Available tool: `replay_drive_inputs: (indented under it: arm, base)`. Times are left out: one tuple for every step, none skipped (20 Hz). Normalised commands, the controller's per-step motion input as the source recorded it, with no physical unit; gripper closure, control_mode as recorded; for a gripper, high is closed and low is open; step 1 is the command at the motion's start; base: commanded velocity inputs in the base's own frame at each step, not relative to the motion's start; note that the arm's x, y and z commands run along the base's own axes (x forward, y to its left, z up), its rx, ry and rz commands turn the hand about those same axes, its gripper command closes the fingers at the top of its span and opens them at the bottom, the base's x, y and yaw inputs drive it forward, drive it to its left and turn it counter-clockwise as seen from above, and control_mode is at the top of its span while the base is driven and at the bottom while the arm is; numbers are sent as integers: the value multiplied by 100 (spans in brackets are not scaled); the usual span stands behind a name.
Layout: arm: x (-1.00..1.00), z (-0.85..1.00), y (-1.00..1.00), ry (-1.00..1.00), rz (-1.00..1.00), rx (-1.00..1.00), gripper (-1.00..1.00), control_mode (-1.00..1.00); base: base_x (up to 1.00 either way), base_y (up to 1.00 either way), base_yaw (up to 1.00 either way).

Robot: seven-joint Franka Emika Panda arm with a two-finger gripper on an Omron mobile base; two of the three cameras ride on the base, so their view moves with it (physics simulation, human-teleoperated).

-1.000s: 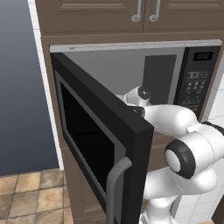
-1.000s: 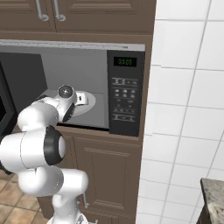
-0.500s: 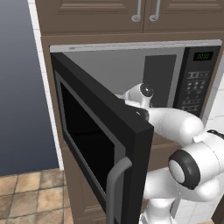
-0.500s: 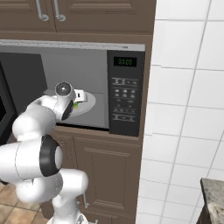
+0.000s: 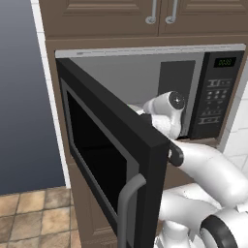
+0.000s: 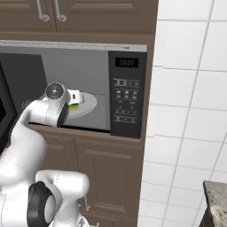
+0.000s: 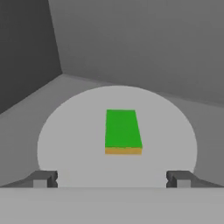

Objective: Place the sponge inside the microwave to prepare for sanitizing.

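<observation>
Sponge (image 7: 123, 131) lies flat on the microwave (image 6: 127, 95) turntable (image 7: 61, 131), clear of the open, empty hand (image 7: 113, 178). Risk: the withdrawing arm may strike the open door (image 5: 109, 155).

Round pale turntable (image 7: 175, 131) on grey microwave (image 6: 126, 95) floor; sponge (image 7: 123, 131) flat near its centre.
</observation>
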Motion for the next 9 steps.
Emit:
replay_drive_inputs:
  arm:
    - [-100, 59, -35, -4, -3, 0, -100, -100]
    - [-96, 61, -42, -1, -3, 0, -100, -100]
    - [-96, 67, -45, -1, -2, 2, -100, -100]
    - [-98, 69, -45, 0, -2, 3, -100, -100]
    - [-100, 74, -46, 0, -3, 3, -100, -100]
    - [-100, 74, -46, 0, -3, 2, -100, -100]
    - [-100, 72, -46, 0, -4, 2, -100, -100]
    - [-100, 73, -44, 0, -5, 1, -100, -100]
    - [-100, 73, -44, 0, -6, 1, -100, -100]
  base:
    - [0, 0, 0]
    - [0, 0, 0]
    - [0, 0, 0]
    - [0, 0, 0]
    - [0, 0, 0]
    - [0, 0, 0]
    - [0, 0, 0]
    - [0, 0, 0]
    - [0, 0, 0]
